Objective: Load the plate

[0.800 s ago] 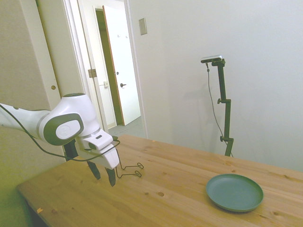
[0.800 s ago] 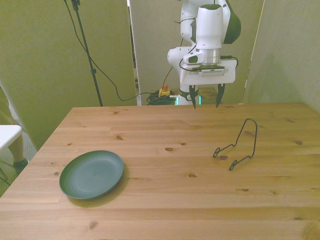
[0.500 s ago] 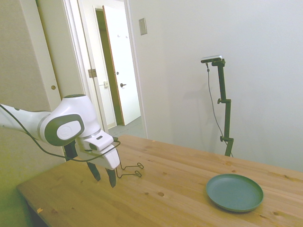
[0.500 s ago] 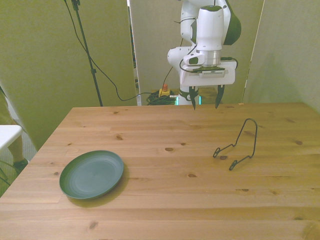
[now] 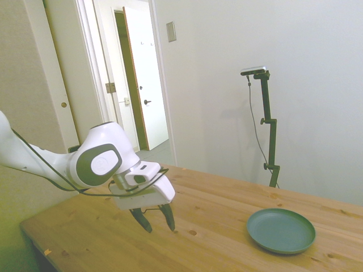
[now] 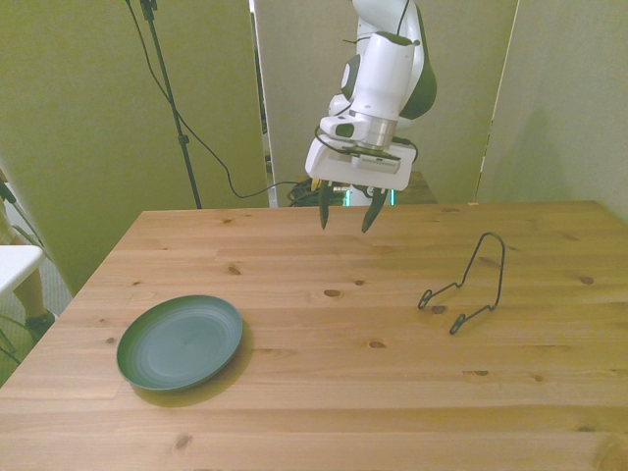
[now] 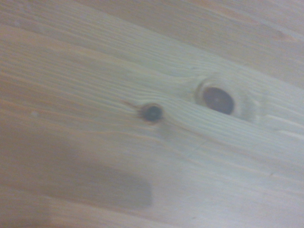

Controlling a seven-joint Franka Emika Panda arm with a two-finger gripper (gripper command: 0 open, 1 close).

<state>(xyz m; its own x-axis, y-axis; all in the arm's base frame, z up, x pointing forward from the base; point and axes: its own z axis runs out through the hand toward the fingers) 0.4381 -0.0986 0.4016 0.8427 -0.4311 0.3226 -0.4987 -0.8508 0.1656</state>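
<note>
Plate (image 6: pixel 180 341) sits flat on the wooden table (image 6: pixel 334 392) in the lower left of the front view, nothing on it. Further back toward the right there's a thin black wire rack (image 6: pixel 469 285) standing on its own, well apart from the plate. Past that, upper middle, the gripper (image 6: pixel 345 214) hangs above the table, fingers spread and holding nothing. Wrist cam just shows blurry wood with two knots (image 7: pixel 153 112).

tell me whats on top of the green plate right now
Nothing. The plate lies flat and bare on the table, its whole top face in view. The open gripper hangs well away from it.
</note>
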